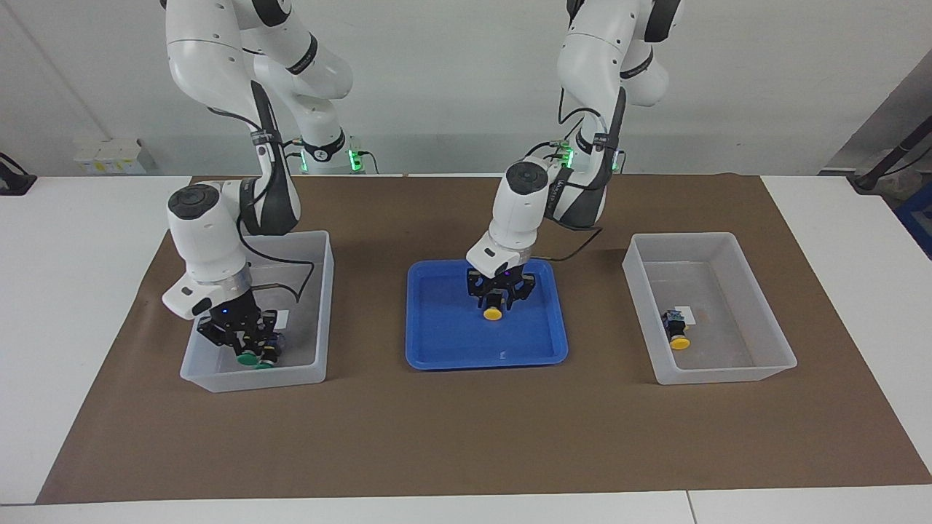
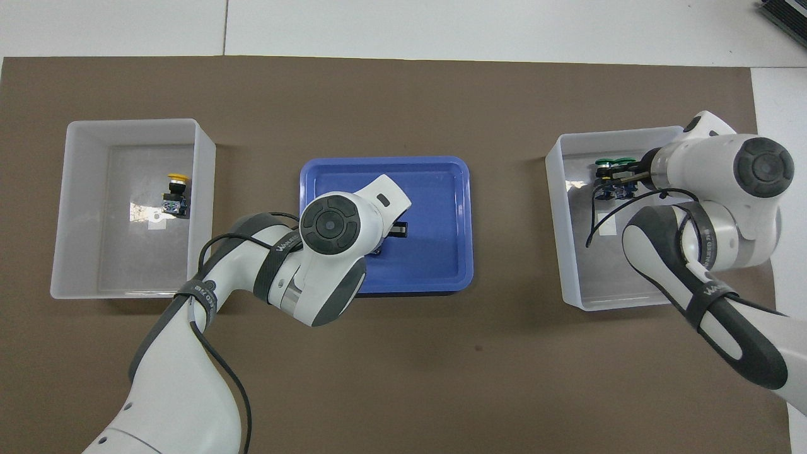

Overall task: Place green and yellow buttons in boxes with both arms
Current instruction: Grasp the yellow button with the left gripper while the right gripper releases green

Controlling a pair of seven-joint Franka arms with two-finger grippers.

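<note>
My left gripper (image 1: 501, 297) is low over the blue tray (image 1: 437, 342), closing on a yellow button (image 1: 493, 313) whose cap points away from the robots. In the overhead view the left wrist (image 2: 331, 224) hides this gripper and button. A second yellow button (image 1: 678, 330) lies in the box (image 1: 757, 306) at the left arm's end, also seen from overhead (image 2: 174, 192). My right gripper (image 1: 246, 342) is down inside the box (image 1: 322, 306) at the right arm's end. Two green buttons (image 1: 253, 359) sit side by side at its tip, their caps (image 2: 615, 161) showing from overhead.
A brown mat (image 1: 466, 437) covers the middle of the white table and carries both boxes and the tray. Each box has a white label sticker (image 2: 151, 221) on its floor. The blue tray (image 2: 441, 252) holds nothing else that shows.
</note>
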